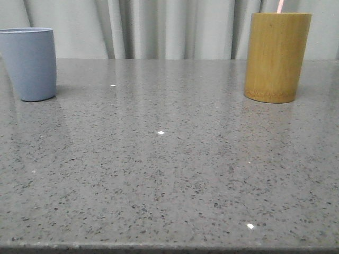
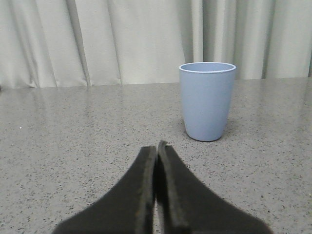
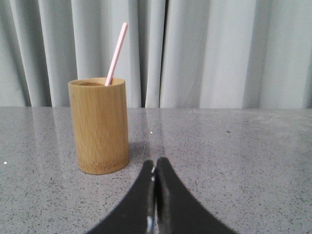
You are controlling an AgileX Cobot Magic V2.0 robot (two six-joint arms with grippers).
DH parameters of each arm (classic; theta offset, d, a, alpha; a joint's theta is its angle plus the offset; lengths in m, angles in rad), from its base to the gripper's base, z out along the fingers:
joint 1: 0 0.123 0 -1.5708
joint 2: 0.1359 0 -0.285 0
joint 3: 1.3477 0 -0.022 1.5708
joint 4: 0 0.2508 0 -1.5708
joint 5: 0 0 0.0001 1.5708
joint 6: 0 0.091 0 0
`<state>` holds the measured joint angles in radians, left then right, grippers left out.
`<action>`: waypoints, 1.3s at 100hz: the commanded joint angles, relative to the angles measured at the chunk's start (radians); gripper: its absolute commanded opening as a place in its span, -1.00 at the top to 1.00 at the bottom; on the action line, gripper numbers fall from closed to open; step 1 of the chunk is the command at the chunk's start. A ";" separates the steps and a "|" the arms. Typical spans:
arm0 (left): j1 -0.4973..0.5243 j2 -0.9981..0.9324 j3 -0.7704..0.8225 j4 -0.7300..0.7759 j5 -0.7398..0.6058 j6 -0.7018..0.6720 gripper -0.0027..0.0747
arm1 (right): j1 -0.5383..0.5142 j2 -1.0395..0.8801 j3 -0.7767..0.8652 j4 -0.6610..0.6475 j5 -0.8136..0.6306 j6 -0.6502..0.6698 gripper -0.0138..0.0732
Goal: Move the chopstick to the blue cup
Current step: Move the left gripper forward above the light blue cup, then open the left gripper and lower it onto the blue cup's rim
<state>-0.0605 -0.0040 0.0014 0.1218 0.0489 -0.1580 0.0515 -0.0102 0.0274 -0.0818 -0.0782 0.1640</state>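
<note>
The pale grey-blue cup [image 1: 29, 63] stands upright at the far left of the grey speckled table and looks empty in the left wrist view [image 2: 207, 100]. A pale pink chopstick [image 3: 116, 53] leans in the yellow-brown bamboo holder [image 3: 99, 125]; in the front view only its lower visible part [image 1: 280, 6] shows above the holder [image 1: 276, 55] at the far right. My left gripper [image 2: 156, 146] is shut and empty, low over the table, short of the cup. My right gripper [image 3: 155, 163] is shut and empty, well short of the holder. Neither gripper shows in the front view.
Pale pleated curtains [image 1: 159, 26] hang behind the table's far edge. The grey speckled tabletop [image 1: 169, 169] stretches between the two vessels, with its front edge at the bottom of the front view.
</note>
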 commanded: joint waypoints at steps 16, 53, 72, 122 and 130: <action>0.001 0.038 -0.121 -0.083 -0.016 -0.016 0.98 | -0.003 0.044 -0.154 0.004 0.191 -0.007 0.84; 0.001 0.428 -0.601 -0.206 0.454 -0.016 0.98 | -0.003 0.319 -0.539 0.004 0.516 -0.007 0.84; 0.001 0.617 -0.871 -0.206 0.742 -0.004 0.98 | -0.003 0.457 -0.742 0.006 0.729 -0.007 0.84; 0.001 0.722 -1.019 -0.206 0.803 0.068 0.98 | -0.003 0.577 -0.915 0.040 0.933 -0.007 0.84; 0.001 0.722 -1.019 -0.206 0.803 0.068 0.98 | -0.003 0.577 -0.915 0.040 0.926 -0.007 0.84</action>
<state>-0.0605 0.7127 -0.9836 -0.0725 0.9087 -0.0954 0.0515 0.5552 -0.8522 -0.0378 0.9160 0.1617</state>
